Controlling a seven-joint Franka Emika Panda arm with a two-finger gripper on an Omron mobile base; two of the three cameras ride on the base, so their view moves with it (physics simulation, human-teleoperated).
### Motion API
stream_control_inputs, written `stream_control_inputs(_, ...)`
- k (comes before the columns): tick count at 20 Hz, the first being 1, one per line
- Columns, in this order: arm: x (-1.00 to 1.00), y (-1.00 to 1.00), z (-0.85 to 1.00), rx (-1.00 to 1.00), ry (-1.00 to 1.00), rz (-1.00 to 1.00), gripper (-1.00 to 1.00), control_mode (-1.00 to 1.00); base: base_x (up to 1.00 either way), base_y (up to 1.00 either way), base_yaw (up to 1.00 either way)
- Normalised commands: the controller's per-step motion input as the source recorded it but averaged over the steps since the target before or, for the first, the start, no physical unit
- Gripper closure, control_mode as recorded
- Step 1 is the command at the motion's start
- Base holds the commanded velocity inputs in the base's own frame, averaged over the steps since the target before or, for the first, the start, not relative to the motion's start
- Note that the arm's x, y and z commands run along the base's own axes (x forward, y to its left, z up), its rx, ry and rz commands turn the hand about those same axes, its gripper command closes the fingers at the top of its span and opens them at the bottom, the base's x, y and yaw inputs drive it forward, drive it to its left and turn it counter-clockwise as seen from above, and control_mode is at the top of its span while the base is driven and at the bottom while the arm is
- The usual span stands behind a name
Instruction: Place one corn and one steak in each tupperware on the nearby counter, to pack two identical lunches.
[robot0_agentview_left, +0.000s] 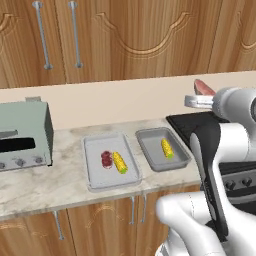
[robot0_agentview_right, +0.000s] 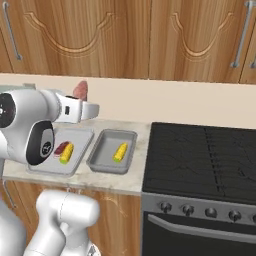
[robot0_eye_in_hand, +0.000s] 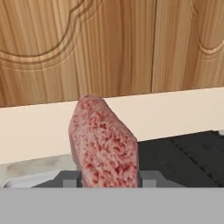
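The gripper (robot0_eye_in_hand: 109, 178) is clamped on a steak (robot0_eye_in_hand: 105, 140), a slab of raw meat with pink-red marbled grain, held up in the air with the black stovetop (robot0_agentview_right: 200, 155) beyond it. Below on the beige marbled counter (robot0_agentview_left: 40, 185) lie two shallow rectangular trays with rounded corners: the darker tupperware (robot0_agentview_left: 152, 145) holds one bumpy yellow corn (robot0_agentview_left: 167, 148); the paler tupperware (robot0_agentview_left: 97, 172) beside it holds another corn (robot0_agentview_left: 119, 162) touching a second steak (robot0_agentview_left: 106, 159). Farther left stands a boxy pale-green toaster oven (robot0_agentview_left: 25, 132), under brown carved wooden cabinet doors (robot0_agentview_left: 140, 35).
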Motion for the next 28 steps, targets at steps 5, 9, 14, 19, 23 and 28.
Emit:
stream_control_inputs(5, 0.0, 0.0, 0.0, 0.0, 0.0, 0.0, 1.0, 1.0, 0.39, 0.05, 0.0)
stream_control_inputs(9, 0.0, 0.0, -0.19, 0.0, 0.05, 0.0, 1.0, -1.0, 0.0, 0.0, 0.0)
stream_control_inputs(14, -0.01, 0.12, -0.5, 0.0, 0.21, 0.0, 1.0, -1.0, 0.0, 0.0, 0.0)
stream_control_inputs(19, 0.0, 0.23, -0.83, 0.0, 0.31, 0.0, 1.0, -1.0, 0.0, 0.0, 0.0)
stream_control_inputs(23, 0.0, 0.09, -0.81, 0.0, 0.24, 0.0, 1.0, -1.0, 0.0, 0.0, 0.0)
stream_control_inputs(28, 0.11, 0.01, -0.62, 0.0, 0.22, 0.0, 1.0, -1.0, 0.0, 0.0, 0.0)
